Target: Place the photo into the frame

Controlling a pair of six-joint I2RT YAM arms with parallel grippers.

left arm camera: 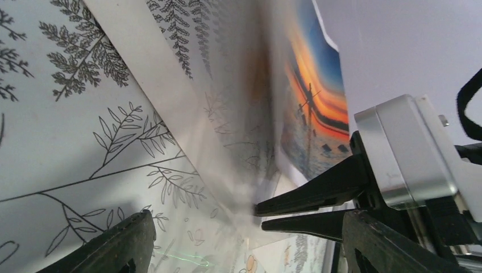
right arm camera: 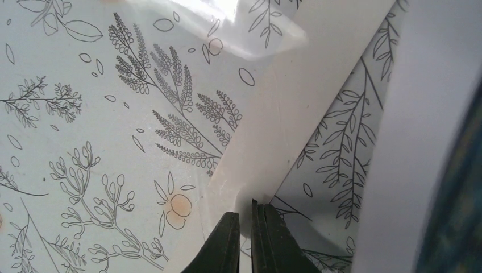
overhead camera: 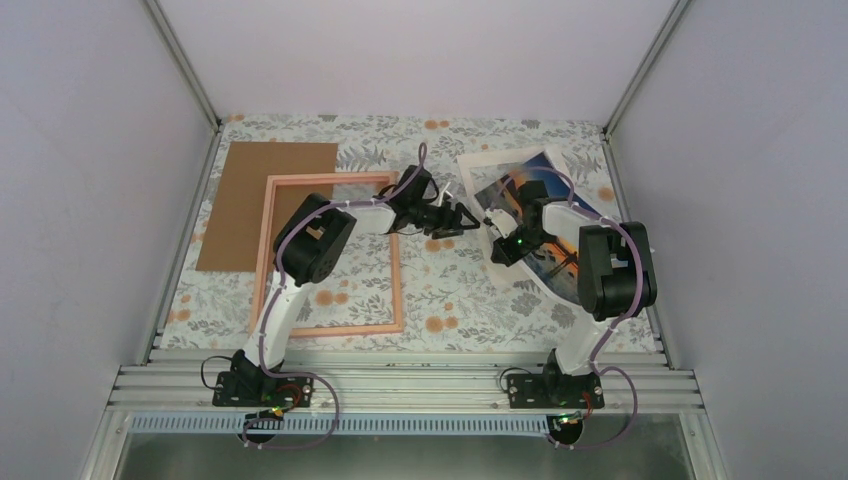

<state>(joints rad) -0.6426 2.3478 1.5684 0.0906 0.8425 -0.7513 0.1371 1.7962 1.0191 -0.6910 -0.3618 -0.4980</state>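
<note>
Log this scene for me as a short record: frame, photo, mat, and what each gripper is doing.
frame: flat on the table's left side, overlapping the brown cardboard sheet
photo: on the right side, not yet in the frame
white mat: by the photo, edge pinched
right gripper: shut on the white mat
left gripper: open, facing the pinched edge, holding nothing
</note>
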